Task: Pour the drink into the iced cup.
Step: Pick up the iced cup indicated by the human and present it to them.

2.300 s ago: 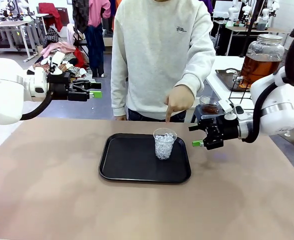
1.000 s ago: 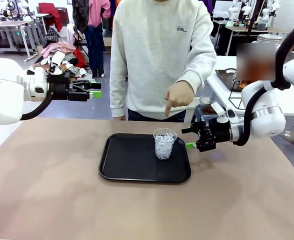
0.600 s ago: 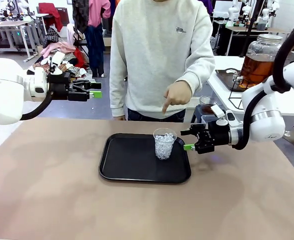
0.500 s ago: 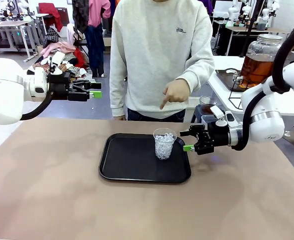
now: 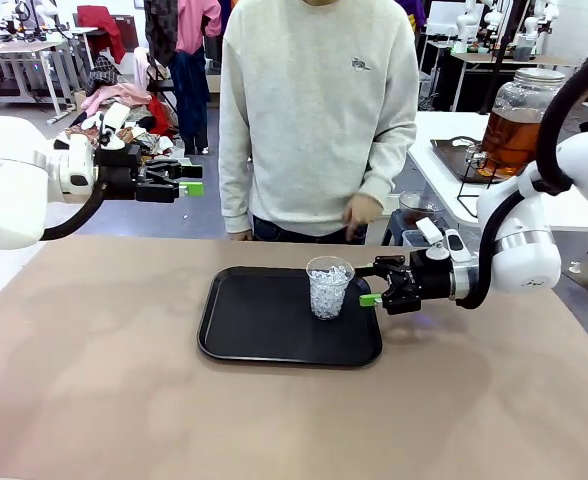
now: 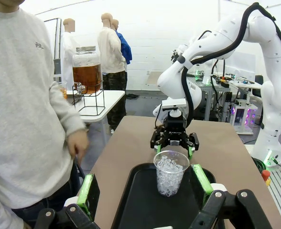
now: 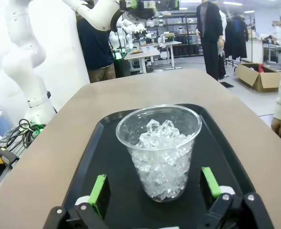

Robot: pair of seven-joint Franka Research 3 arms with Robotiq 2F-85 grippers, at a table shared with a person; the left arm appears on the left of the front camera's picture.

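Clear iced cup (image 5: pixel 329 288), right hand (image 5: pixel 366 284) now closer, person's arm (image 5: pixel 398 130) dropped

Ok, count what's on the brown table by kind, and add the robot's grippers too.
Trays: 1, the black tray
Cups: 1, the iced cup
Grippers: 2, the left gripper and the right gripper
Total: 4

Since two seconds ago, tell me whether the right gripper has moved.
Yes. The right gripper has slid leftward in the front view, from beyond the right edge of the black tray to over it, open fingers just short of the iced cup.
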